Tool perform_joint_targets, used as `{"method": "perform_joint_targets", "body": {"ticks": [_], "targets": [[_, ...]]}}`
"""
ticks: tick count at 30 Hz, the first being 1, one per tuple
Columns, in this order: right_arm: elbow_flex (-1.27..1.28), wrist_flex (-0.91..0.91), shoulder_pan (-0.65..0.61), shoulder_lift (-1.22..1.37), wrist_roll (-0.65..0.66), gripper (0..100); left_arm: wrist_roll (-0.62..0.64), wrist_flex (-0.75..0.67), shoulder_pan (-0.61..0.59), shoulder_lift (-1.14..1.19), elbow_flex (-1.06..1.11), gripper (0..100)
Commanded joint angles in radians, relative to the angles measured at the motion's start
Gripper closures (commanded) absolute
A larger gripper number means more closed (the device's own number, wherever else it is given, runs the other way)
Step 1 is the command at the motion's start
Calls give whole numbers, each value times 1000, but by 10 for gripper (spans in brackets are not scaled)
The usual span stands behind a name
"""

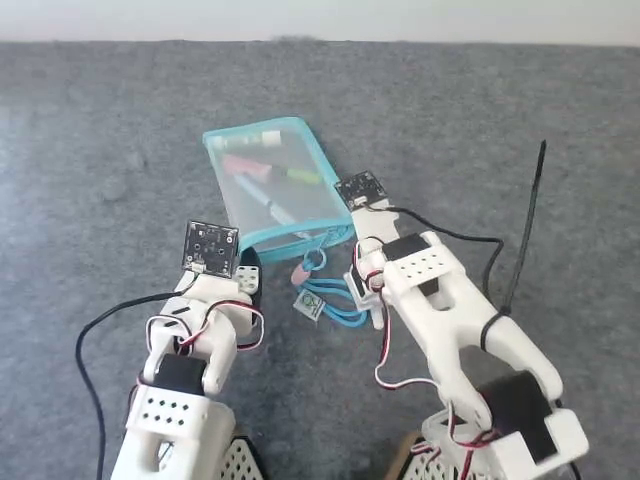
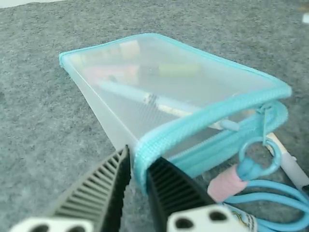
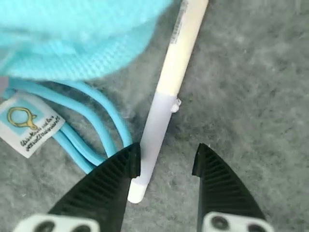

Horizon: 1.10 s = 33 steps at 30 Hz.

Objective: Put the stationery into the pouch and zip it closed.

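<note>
While the left gripper [image 1: 250, 270] pinches its near-left corner, the pouch [image 1: 272, 185] sits mid-table in the high view, just far of both arms. It lies slanted, and several pens show through its clear side. The right gripper [image 1: 361, 286] hangs at the near-right corner, beside the blue strap [image 1: 335, 312]. Risk: two arms crowd one short edge, and a knock could drag the pouch.

Left wrist view: the left gripper [image 2: 139, 176] is narrow, clamped on the teal zip edge of the pouch [image 2: 169, 92]. The mouth looks partly open toward the right end, where the zip pull [image 2: 256, 162] sits. The hold is on thin fabric and will likely slip if tugged. One pen [image 2: 289, 166] lies outside, past the pull.

Right wrist view: the right gripper [image 3: 166, 162] is part open, holding nothing and straddling the end of the pen [image 3: 176, 63] — white barrel, pale lilac end. The pen runs along the edge of the pouch [image 3: 72, 38]; cannot tell whether it goes under. It touches one finger, off-centre, so closing may roll or flick it. The strap [image 3: 99, 128] and tag [image 3: 30, 126] lie just beside — the jaws could snag the cord too.
</note>
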Motion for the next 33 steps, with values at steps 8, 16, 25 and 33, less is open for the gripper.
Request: {"method": "perform_joint_targets", "body": {"ticks": [8, 16, 25, 33], "targets": [[9, -16, 10, -4, -6, 815, 11, -8, 2, -20, -38, 989], [74, -1, 10, -5, -5, 816, 11, -8, 2, -20, -36, 989], [86, 5, 12, -5, -5, 947, 11, -8, 0, -20, -36, 989], [89, 7, 33, -15, -5, 992, 11, -8, 0, -20, -27, 989]]}}
